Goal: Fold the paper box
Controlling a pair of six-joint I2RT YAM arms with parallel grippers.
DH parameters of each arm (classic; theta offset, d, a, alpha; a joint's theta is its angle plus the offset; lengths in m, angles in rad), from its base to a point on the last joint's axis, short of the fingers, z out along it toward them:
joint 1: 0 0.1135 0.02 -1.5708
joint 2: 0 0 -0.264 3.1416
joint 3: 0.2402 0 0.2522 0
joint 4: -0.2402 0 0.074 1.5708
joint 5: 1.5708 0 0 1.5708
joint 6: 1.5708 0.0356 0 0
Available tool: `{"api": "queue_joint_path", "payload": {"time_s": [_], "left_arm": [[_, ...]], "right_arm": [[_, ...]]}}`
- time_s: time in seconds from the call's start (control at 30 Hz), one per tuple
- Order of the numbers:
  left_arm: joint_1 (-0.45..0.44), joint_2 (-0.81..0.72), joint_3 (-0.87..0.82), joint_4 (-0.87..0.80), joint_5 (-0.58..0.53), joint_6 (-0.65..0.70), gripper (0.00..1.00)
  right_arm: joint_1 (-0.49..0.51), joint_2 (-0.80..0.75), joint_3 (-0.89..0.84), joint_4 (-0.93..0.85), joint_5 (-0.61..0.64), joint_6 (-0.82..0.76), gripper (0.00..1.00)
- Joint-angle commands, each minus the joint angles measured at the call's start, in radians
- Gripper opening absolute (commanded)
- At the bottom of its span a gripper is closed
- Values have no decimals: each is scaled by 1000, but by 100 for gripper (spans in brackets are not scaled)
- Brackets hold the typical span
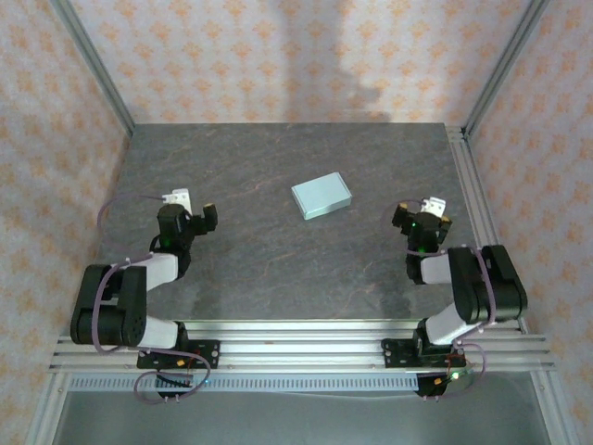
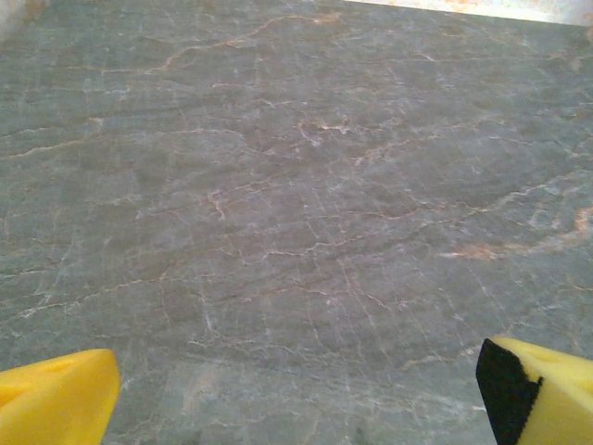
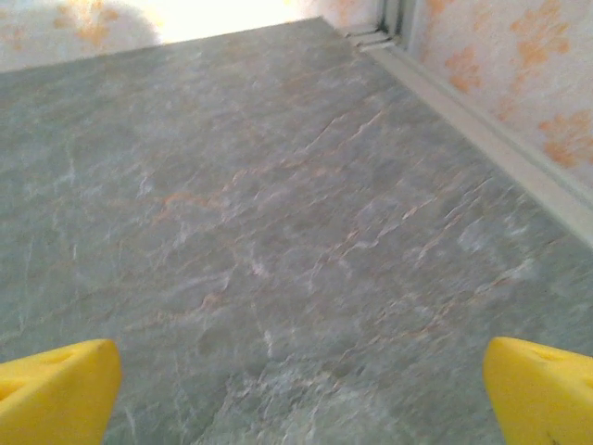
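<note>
Yellow fingertips [image 2: 57,397] sit in the bottom corners of the left wrist view, far apart, so the left gripper [image 2: 296,413] is spread wide with nothing between its jaws, only bare grey marbled table [image 2: 296,204] ahead of it. The right gripper [image 3: 296,403] looks the same: its two yellow pads sit at the lower left and lower right of the frame, open and empty, with an aluminium rail [image 3: 482,130] and patterned wall [image 3: 519,65] at the upper right. In the overhead view the paper box [image 1: 321,197] lies a little above and right of centre on the tabletop, slightly turned, between the two grippers and well apart from both. It reads as a closed, shallow rectangular box, not a flat sheet; no loose flap or tab stands out from it, though at this size it cannot be told whether every tab is tucked home. The left arm [image 1: 162,264] is at the lower left and the right arm [image 1: 463,278] at the lower right, neither one touching the card. Judging from that, the folding seems essentially finished, with at most a check of the closure left to do.
</note>
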Motion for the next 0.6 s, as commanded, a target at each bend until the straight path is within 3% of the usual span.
{"api": "queue_joint_path", "payload": {"time_s": [0.0, 0.07, 0.13, 0.57], "left_arm": [[-42, 60, 8, 112, -141, 19, 100], [-92, 80, 33, 82, -161, 68, 100], [-84, 82, 26, 97, -153, 64, 100], [-85, 85, 25, 109, -155, 66, 100]], "right_arm": [[-5, -15, 20, 45, -22, 5, 100], [-5, 11, 54, 26, 13, 17, 99], [-5, -6, 76, -47, 16, 20, 99], [-6, 4, 67, -7, 16, 17, 99]]}}
